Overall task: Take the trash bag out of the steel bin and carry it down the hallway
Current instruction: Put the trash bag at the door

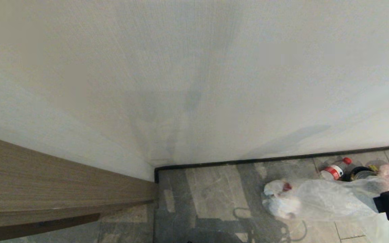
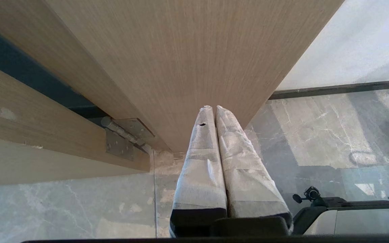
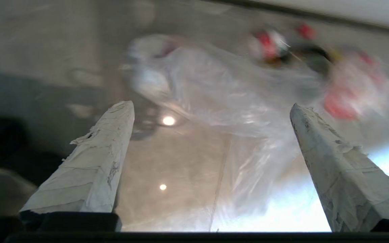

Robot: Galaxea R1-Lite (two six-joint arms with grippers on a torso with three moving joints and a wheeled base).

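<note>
— Beside the black skirting [image 1: 268, 158], what's lying on the floor tiles [image 1: 211, 189]?
— Clear trash bag [image 1: 319, 199], flat on its side, trash inside. Red-capped bottle [image 1: 334, 169] between bag and skirting.
— Right gripper [image 3: 211, 108]?
— Above the bag, fingers [image 3: 100, 158] spread wide, nothing between them.
— Left gripper [image 2: 211, 109]?
— Well away from the bag, near the wooden door [image 2: 181, 60], fingers pressed together, empty.
— Steel bin?
— Can't see it in any view.
</note>
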